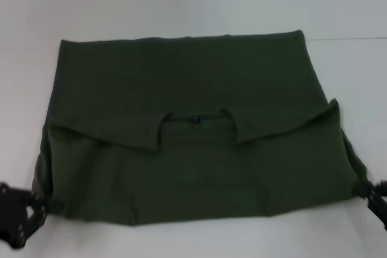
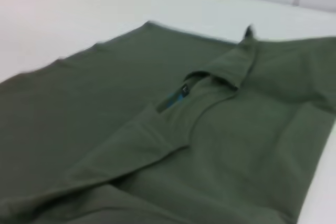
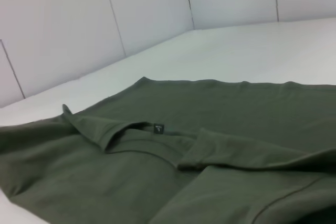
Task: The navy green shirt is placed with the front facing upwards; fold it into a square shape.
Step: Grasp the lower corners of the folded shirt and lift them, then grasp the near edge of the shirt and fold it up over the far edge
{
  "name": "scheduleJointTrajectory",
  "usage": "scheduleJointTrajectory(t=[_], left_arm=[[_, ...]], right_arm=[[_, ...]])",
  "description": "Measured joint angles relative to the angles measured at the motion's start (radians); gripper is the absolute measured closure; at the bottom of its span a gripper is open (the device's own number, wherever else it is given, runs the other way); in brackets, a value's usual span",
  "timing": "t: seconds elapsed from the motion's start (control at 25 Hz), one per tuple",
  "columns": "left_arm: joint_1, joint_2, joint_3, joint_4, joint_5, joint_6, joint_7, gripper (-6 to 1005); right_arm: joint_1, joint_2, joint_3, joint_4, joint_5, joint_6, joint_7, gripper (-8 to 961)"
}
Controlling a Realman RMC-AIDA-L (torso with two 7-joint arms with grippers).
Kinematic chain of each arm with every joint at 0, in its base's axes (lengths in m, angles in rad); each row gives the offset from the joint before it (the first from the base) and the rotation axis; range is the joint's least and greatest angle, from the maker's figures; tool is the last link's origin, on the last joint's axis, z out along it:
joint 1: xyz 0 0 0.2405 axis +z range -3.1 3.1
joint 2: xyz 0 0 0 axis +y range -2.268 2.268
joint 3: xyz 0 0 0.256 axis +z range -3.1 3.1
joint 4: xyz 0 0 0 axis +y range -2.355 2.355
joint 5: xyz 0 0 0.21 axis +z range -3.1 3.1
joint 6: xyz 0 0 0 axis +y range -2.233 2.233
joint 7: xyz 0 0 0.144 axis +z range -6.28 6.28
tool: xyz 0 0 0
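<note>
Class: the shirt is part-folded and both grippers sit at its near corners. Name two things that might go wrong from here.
1. The navy green shirt has its folded-over layer lying uneven, the collar edge rumpled; another fold may lock in a crooked shape.
2. The left gripper and right gripper sit at opposite near corners; uneven pulling may skew the fold.

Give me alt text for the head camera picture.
A dark green shirt lies partly folded on a white table, its collar and small neck label showing mid-cloth. The left claw and right claw sit at its two near corners.
</note>
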Motion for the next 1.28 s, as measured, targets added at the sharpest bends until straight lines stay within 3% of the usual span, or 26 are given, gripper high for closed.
scheduleJointTrajectory(t=[0.2, 0.44, 0.72, 0.92, 1.28], left_arm=[[0.063, -0.004, -0.095, 0.004, -0.001, 0.115, 0.144, 896], [0.123, -0.004, -0.128, 0.008, 0.014, 0.173, 0.215, 891], [0.136, -0.003, -0.182, 0.012, 0.064, 0.210, 0.281, 886], [0.134, -0.001, -0.182, 0.016, 0.084, 0.225, 0.283, 882], [0.128, 0.002, -0.202, 0.051, 0.097, 0.270, 0.296, 875]], right_arm=[[-0.066, 0.002, 0.005, 0.019, -0.003, -0.029, -0.079, 910], [-0.130, 0.006, 0.005, 0.034, -0.010, -0.085, -0.176, 910], [-0.201, 0.006, 0.016, 0.052, -0.045, -0.153, -0.263, 909], [-0.253, 0.003, 0.080, 0.054, -0.048, -0.203, -0.309, 909], [-0.226, 0.002, 0.188, 0.055, -0.049, -0.221, -0.285, 910]])
